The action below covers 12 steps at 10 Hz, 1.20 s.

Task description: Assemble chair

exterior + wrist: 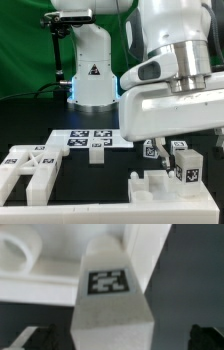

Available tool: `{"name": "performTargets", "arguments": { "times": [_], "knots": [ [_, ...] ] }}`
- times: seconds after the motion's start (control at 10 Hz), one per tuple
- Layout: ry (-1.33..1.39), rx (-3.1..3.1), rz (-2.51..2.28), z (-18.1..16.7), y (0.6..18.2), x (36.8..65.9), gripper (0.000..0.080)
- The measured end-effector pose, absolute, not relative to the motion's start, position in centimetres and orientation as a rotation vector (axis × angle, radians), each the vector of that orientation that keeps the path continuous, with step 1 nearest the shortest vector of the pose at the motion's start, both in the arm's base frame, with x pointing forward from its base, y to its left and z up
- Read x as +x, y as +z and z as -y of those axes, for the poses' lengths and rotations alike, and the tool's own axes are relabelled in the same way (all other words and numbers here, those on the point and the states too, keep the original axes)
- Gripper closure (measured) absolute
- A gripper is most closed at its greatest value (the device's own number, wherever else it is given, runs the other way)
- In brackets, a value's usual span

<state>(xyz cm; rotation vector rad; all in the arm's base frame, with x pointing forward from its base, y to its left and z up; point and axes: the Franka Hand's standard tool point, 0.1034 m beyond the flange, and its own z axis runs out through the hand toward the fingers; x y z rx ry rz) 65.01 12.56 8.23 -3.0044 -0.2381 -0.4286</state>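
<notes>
In the wrist view a white chair bar [112, 291] with a square black-and-white tag runs between my fingers. My gripper [120, 340] is open. One dark fingertip [36, 339] and the other stand clear of the bar's sides, with a gap on each side. In the exterior view my gripper [170, 148] hangs low at the right over an upright tagged chair piece [186, 168] that stands on a white blocky base piece [150, 190]. One fingertip is plainly visible there; the other is partly hidden by the tagged piece. A rounded white part [20, 252] lies beyond the bar.
The marker board [85, 137] lies flat at the table's middle. A small white block [97, 152] stands just in front of it. A large notched white chair piece [30, 168] lies at the exterior view's lower left. The robot's base [92, 70] stands behind.
</notes>
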Motion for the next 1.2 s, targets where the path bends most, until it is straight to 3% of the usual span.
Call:
{"name": "performTargets", "arguments": {
  "times": [0.5,0.6,0.7,0.8,1.2],
  "knots": [
    [-0.059,-3.025,0.157,-12.5,7.2,63.7,0.0159],
    [-0.065,-3.025,0.158,-12.5,7.2,63.8,0.0342],
    [-0.062,-3.026,0.117,-12.5,7.1,63.7,0.0342],
    [-0.058,-3.03,0.024,-12.3,7.1,63.8,0.0507],
    [-0.119,-2.944,-0.588,-12.0,7.0,64.4,0.0506]
  ]
}}
